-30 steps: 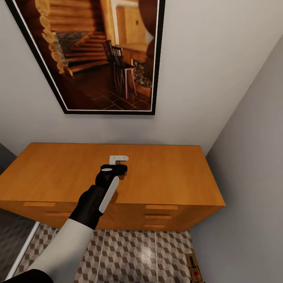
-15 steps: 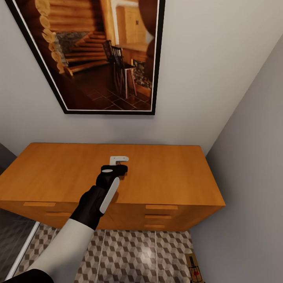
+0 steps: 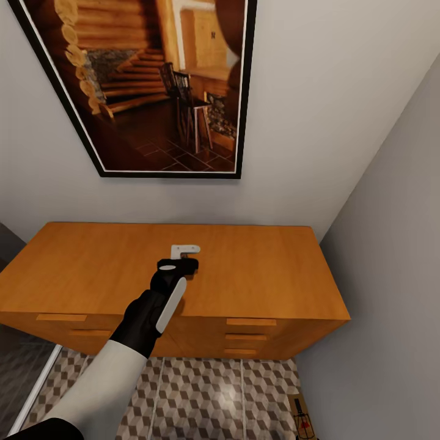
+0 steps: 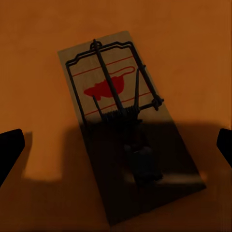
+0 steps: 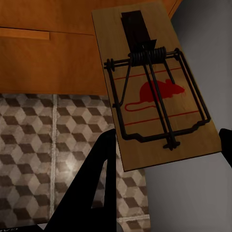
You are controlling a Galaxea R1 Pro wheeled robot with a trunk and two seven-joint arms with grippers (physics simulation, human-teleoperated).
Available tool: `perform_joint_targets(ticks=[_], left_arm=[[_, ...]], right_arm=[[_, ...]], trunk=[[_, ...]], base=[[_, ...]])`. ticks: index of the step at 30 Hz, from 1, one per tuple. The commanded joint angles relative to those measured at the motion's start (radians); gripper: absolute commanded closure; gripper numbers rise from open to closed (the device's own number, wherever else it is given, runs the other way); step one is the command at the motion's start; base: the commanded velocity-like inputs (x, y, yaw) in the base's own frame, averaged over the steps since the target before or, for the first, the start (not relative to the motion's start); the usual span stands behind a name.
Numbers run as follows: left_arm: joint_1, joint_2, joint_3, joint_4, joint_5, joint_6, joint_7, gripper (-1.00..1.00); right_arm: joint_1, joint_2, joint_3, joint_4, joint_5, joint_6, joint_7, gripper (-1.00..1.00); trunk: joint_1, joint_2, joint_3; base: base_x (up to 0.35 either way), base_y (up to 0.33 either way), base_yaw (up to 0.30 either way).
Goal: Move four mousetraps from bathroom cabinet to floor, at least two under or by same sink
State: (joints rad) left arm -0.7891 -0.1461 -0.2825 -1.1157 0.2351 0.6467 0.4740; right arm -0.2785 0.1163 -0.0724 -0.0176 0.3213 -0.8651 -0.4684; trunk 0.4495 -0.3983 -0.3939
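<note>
I am facing a long orange wooden cabinet that stands against a pale wall, under a large black-framed picture of a log-cabin room with stairs and chairs. My left arm reaches forward over the cabinet's flat top, which serves as a counter. My left hand hangs above the middle of that top, pointing down.

Through the left wrist camera, a mousetrap lies flat on the orange top right under my left hand. It is a brown board with dark wire and a red mouse mark, and its near half sits in my arm's shadow. My left hand is released: its two dark fingertips stand wide apart, one on each side of the board, not touching it.

My right hand grasps a second mousetrap, with dark fingers showing at both edges of that board. It hangs above the bathroom floor, which is tiled in a brown and cream cube pattern, in front of the cabinet's drawers. From my head, this trap appears low at the near right, by the grey side wall.
</note>
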Motion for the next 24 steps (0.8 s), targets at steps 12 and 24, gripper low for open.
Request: perform_joint_targets(ticks=[12,24], left_arm=[[-0.001,-0.001,-0.002,0.017,0.010,0.001,0.008,-1.00],[-0.001,-0.001,-0.002,0.023,0.010,0.001,0.008,-1.00]], right_arm=[[-0.001,0.000,-0.007,0.001,0.008,-0.003,-0.003,1.00],[-0.001,0.000,-0.007,0.001,0.008,-0.003,-0.003,1.00]], trunk=[[0.001,-0.002,-0.002],[0.001,-0.002,-0.002]], base=[[0.000,0.000,0.000],[0.000,0.000,0.000]])
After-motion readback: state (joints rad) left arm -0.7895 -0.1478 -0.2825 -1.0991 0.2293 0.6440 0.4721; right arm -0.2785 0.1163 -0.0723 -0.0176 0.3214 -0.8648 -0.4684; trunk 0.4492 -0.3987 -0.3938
